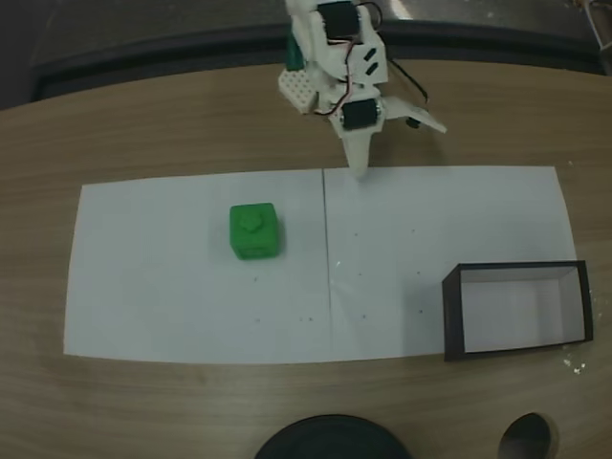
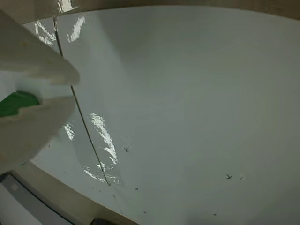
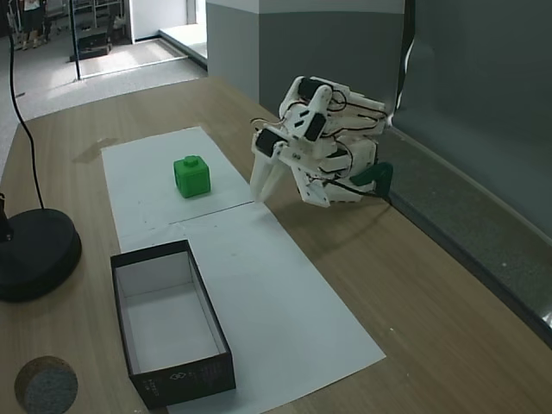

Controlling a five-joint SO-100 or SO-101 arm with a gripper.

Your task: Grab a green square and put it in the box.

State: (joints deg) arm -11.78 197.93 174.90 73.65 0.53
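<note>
Hovering pincer [image 1: 360, 172], fingers together, empty.

You had even, soft overhead light. Glare streaked the paper [image 2: 101, 133] in your wrist view, where the near gripper [image 2: 70, 89] blurred.

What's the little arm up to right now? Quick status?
Gripper shut, empty, folded near base. Green square untouched on paper. Box empty. Path clear.

Green square [image 1: 253, 230] upright, knob up; black-walled box [image 1: 449, 316] well apart, open.
</note>
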